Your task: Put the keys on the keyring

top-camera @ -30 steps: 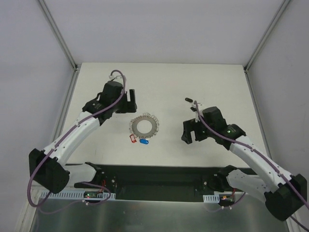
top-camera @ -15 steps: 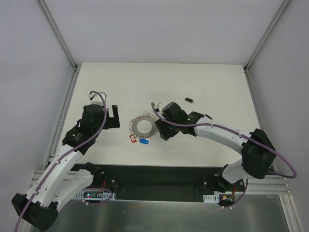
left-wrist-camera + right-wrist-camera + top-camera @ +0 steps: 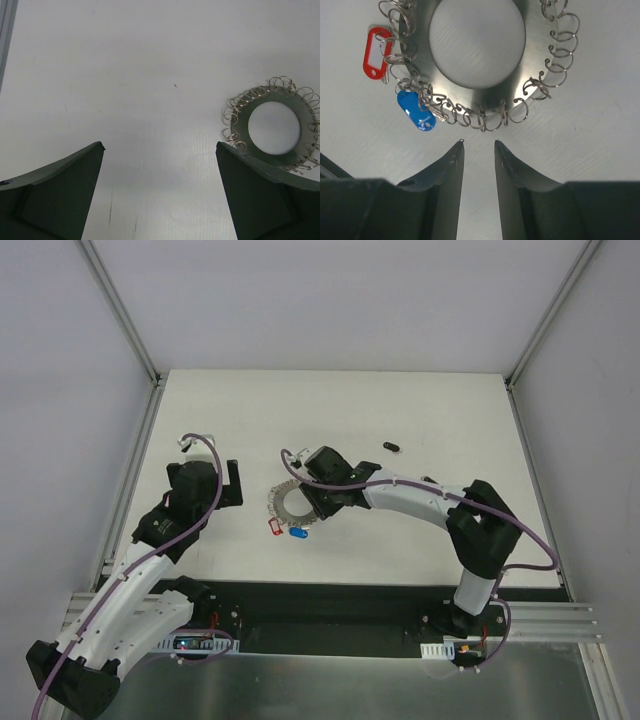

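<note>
The keyring [image 3: 291, 504] lies flat at mid-table, a grey disc with wire loops round its rim and a red tag [image 3: 272, 528] and a blue tag [image 3: 296, 534]. One small black key [image 3: 391, 447] lies apart at the back right. My right gripper [image 3: 318, 502] sits at the ring's right edge. In the right wrist view its jaws [image 3: 478, 143] stand a narrow gap apart, empty, just short of the keyring's [image 3: 534, 70] loops. My left gripper [image 3: 236, 486] is left of the ring. Its jaws [image 3: 160, 146] are wide open over bare table, the keyring [image 3: 275, 94] off to the right.
White walls with metal corner posts [image 3: 120, 310] enclose the table on three sides. The black arm base rail [image 3: 330, 605] runs along the near edge. The red tag [image 3: 374, 52] and blue tag [image 3: 416, 111] hang off the ring's loops close to my right fingers.
My right arm swung left across the table from near the key to the ring's edge, its jaws narrowing. My left arm drew back toward the near left and its jaws widened.
</note>
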Controlling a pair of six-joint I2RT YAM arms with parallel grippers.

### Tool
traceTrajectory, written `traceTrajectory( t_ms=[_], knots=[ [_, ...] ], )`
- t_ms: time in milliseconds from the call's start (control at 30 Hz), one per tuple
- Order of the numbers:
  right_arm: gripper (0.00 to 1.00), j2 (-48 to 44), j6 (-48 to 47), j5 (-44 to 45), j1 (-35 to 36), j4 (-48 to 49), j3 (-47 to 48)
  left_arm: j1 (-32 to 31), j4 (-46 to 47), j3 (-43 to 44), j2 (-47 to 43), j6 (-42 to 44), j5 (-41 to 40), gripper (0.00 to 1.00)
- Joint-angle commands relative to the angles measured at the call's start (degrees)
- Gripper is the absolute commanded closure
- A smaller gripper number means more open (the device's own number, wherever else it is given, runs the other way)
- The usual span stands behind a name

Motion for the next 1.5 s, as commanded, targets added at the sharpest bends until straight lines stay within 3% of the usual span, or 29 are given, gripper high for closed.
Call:
traceTrajectory(
  t_ms=[0,433,767,867,1033,1200,1467],
  knots=[
    [0.69,2.8,-1.0,1.7,0.6,0.8,4.6,0.3,1.4,0.3,0.4,0.8,-2.3,0.05],
    [0.8,8.3,-2.0,3.4,0.7,-0.2,6.4,0.3,1.3,0.2,0.7,1.2,-1.8,0.05],
    [0.81,9.4,-1.9,3.6,0.7,-0.1,6.4,0.3,1.4,0.3,1.9,1.5,-1.1,0.06],
    [0.86,9.2,-1.9,3.7,0.8,-0.3,6.3,0.3,1.4,0.3,1.8,1.6,-1.0,0.05],
    [0.96,6.6,-3.0,3.2,0.7,-0.2,5.9,0.3,1.4,0.1,1.6,1.7,-0.4,0.05],
    [0.99,2.7,-5.0,3.2,0.8,0.7,5.2,0.3,1.4,0.4,1.2,1.7,1.2,0.06],
    [0.99,-7.9,-7.5,4.0,0.7,5.5,2.9,0.3,5.1,-0.8,-3.1,2.2,15.3,0.07]
  ],
)
